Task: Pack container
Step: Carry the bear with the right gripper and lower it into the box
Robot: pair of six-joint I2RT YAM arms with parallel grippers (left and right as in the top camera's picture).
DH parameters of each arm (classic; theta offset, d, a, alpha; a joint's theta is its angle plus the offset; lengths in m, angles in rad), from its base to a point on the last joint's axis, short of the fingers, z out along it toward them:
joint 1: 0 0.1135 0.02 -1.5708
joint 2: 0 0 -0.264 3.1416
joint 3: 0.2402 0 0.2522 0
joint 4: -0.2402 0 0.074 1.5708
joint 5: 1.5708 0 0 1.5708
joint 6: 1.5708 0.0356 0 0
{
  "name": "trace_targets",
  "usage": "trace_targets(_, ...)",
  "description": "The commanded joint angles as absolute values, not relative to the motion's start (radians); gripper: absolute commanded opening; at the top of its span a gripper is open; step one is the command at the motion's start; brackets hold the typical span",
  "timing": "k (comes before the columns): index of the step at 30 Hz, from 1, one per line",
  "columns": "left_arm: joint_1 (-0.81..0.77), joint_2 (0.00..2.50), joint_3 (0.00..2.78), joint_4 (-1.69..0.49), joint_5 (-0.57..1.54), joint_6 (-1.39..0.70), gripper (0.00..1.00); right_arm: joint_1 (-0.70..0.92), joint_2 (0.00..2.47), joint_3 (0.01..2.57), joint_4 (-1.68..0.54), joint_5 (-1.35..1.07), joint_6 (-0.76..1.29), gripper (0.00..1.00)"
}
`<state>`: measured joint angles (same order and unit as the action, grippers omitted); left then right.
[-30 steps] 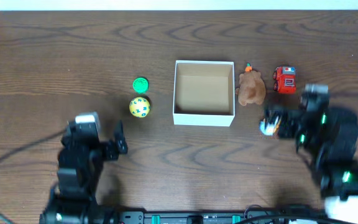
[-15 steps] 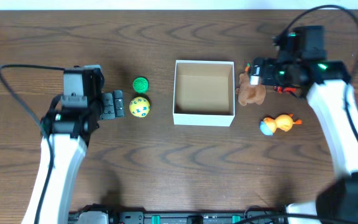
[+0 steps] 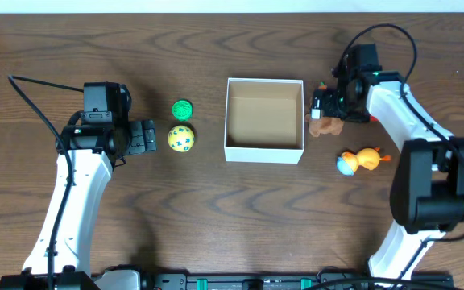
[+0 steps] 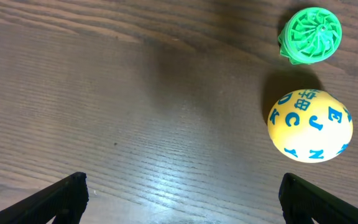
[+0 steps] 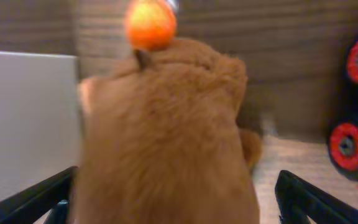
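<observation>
The container (image 3: 264, 151), a square white-walled box with a tan inside, stands mid-table with nothing inside it. A brown plush toy (image 3: 327, 126) with an orange knob (image 5: 150, 23) lies just right of it. My right gripper (image 3: 323, 106) is open, its fingers on either side of the plush (image 5: 166, 143) in the right wrist view (image 5: 179, 205). My left gripper (image 3: 147, 136) is open and empty, just left of a yellow lettered ball (image 3: 180, 138). In the left wrist view (image 4: 185, 199) the ball (image 4: 309, 126) sits ahead to the right.
A green ridged disc (image 3: 182, 109) lies behind the ball and shows in the left wrist view (image 4: 310, 35). A red toy car (image 5: 356, 124) sits right of the plush, mostly under my right arm. An orange duck toy (image 3: 361, 159) lies nearer the front.
Both arms have reached out from the front edge. My right gripper moved left and settled over the brown plush. My left gripper came up beside the yellow ball.
</observation>
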<state>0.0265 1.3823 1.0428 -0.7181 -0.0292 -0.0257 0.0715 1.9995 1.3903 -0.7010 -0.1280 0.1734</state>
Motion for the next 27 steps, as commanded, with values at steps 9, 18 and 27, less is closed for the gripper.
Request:
trace_targets(9,0.031,1.382,1.060,-0.722,-0.026,-0.020,0.98,0.081,2.000,1.407,-0.704,-0.086,0.179,0.27)
trace_targets(18,0.032,1.382,1.060,-0.722,-0.026,-0.020,0.98,0.219,1.705,1.436,-0.742,-0.090,0.207,0.25)
trace_targets(27,0.031,1.382,1.060,-0.722,-0.026,-0.020,0.98,0.482,1.643,1.425,-0.628,0.063,0.362,0.23)
